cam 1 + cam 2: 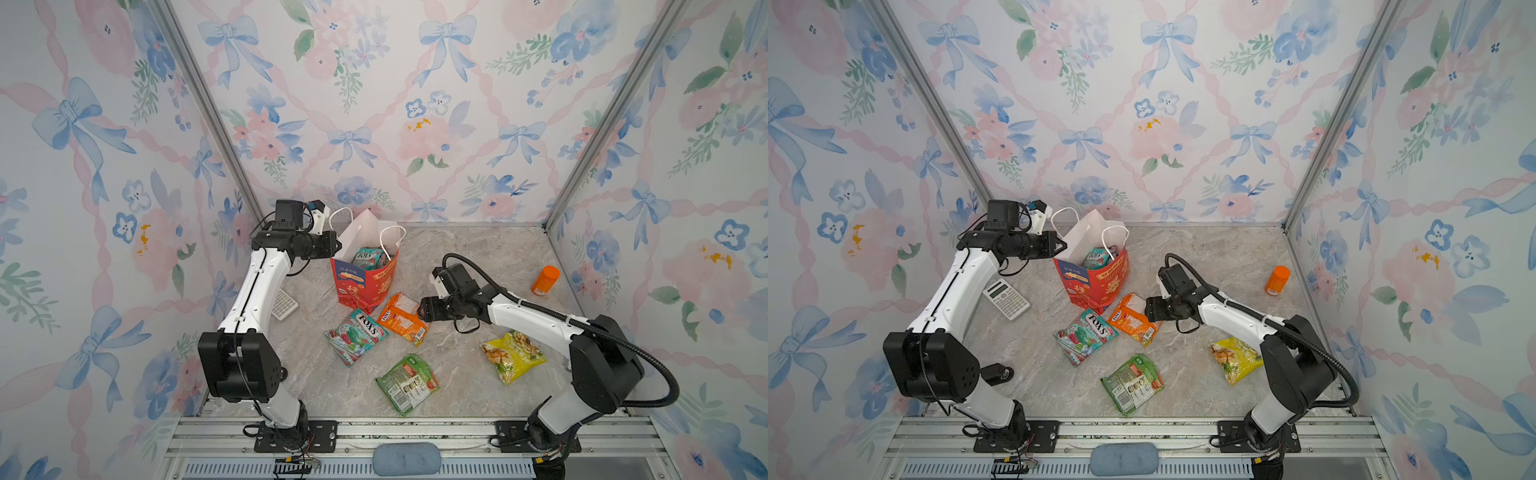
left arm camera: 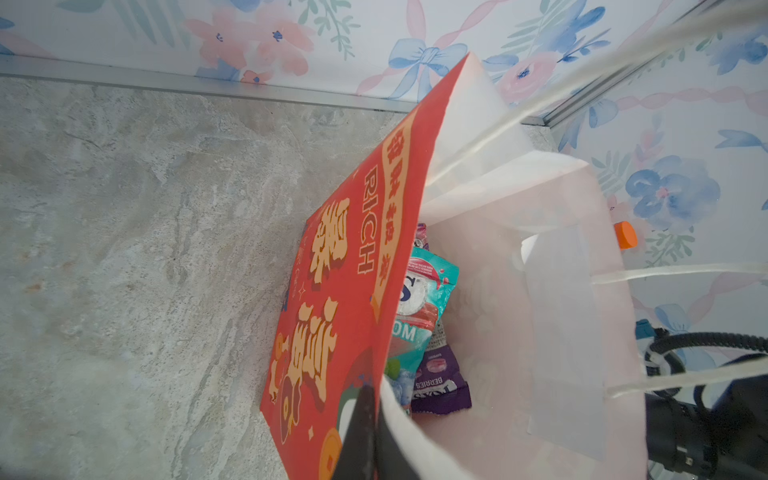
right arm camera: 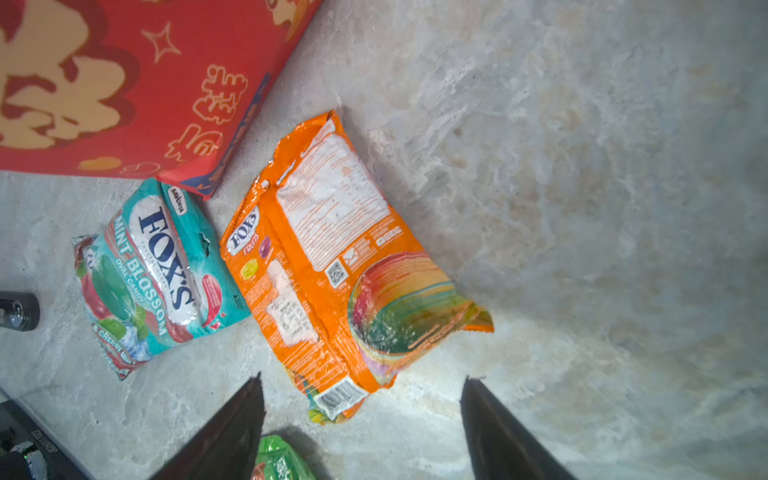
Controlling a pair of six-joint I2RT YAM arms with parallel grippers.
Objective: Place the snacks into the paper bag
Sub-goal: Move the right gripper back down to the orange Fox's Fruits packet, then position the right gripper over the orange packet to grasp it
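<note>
So the orange crinkly plastic FOX'S packet [image 3: 332, 270] lies flat on the grey marbled tabletop [image 3: 582, 166], printed back up, just off the bottom corner of the upright red paper gift bag [image 3: 124, 83]. The right gripper [image 3: 362, 377] is above its barcode end. The two dark fingers [image 3: 232, 424] are spread wide, with that end of the packet still a little way below the tips. They aren't touching it yet.

A teal crinkly FOX'S mint packet [image 3: 158, 274] lies right beside the orange one, touching the bag's corner. Nearer the front are a green plastic packet [image 1: 407, 383] and, well off to the right, a yellow plastic packet [image 1: 513, 356].

Inside the bag there's another teal packet [image 2: 424, 291] and a purple berries packet [image 2: 442, 374]. The left gripper [image 1: 334, 245] is pinched tight on the bag's rim.

A white calculator [image 1: 1005, 298] lies by the left arm, and an orange cylindrical bottle [image 1: 545, 280] stands at the far right.
</note>
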